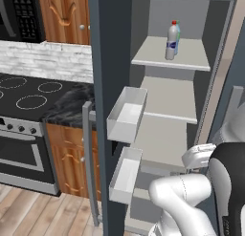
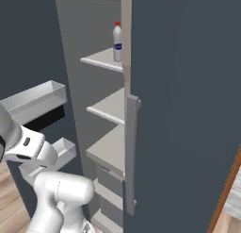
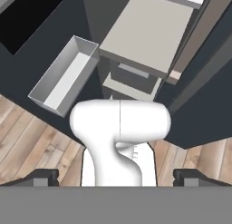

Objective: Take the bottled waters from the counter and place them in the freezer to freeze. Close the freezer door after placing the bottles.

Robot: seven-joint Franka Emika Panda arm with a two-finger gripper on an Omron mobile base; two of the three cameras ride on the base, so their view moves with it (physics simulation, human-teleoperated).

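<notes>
In the left base view the freezer (image 1: 167, 111) stands open, its door (image 1: 112, 111) swung out toward the camera with two white bins (image 1: 125, 115) on its inner side and a grey handle (image 1: 88, 158) at its edge. Both bottled waters (image 1: 172, 40) stand upright on the top shelf (image 1: 189, 56), the red-capped one in front and hiding most of the green-capped one. Left of the door lie the black marble counter (image 1: 72, 103) and the stovetop (image 1: 28, 94), with wooden cabinets (image 1: 67, 154) below. The folded white arm (image 1: 184, 197) covers the freezer's lower right.

In the right base view a second dark panel (image 2: 183, 109) with its own handle (image 2: 131, 152) hides the right half of the interior; only a red-capped bottle (image 2: 117, 41) peeks past its edge on the top shelf.

In the hand view the gripper (image 3: 116, 177) points down at the wooden floor (image 3: 27, 141), its fingertips (image 3: 43, 177) spread wide with nothing between them. The robot's own link blocks the middle; a door bin (image 3: 63, 78) and lower shelves (image 3: 145, 32) show above.
</notes>
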